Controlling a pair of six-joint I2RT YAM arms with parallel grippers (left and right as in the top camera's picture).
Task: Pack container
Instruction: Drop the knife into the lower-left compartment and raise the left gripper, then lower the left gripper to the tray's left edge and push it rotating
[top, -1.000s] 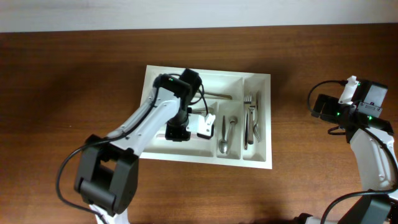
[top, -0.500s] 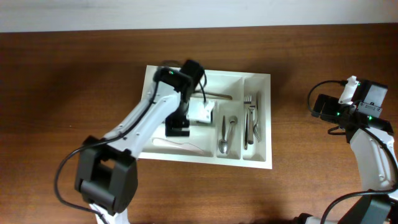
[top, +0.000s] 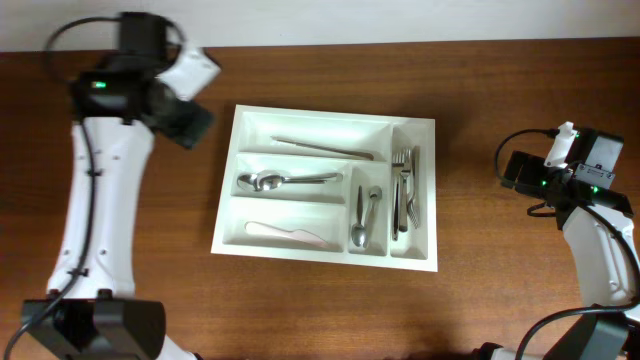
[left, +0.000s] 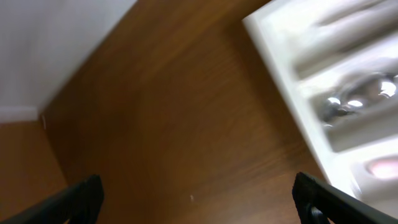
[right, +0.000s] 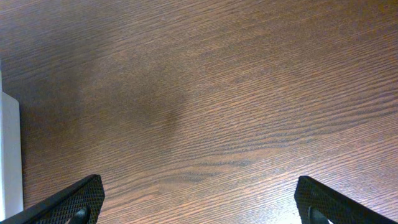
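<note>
The container (top: 426, 258), a big white tray, lies mid-table and holds cutlery. A thin utensil (top: 322, 148) is in its far long compartment, two spoons (top: 285, 180) in the middle one and a pale utensil (top: 293, 233) in the near one. Small spoons (top: 365, 215) and forks (top: 405, 190) fill the two cross compartments. My left gripper (top: 196, 126) hangs open over bare wood off the tray's far left corner. The left wrist view shows my left gripper (left: 199, 199) empty, with the container's rim (left: 273, 37) at the right. My right gripper (top: 512, 170) (right: 199, 199) stands open and empty right of the tray.
The brown wooden table (top: 54, 211) ends at a white wall (top: 400, 18) along the back. In the right wrist view a sliver of the tray's edge (right: 9, 155) shows at the left.
My left gripper opened, leaving the pale utensil in the near long compartment. It then lifted out of the tray and swung to the far left. The right arm has not moved.
</note>
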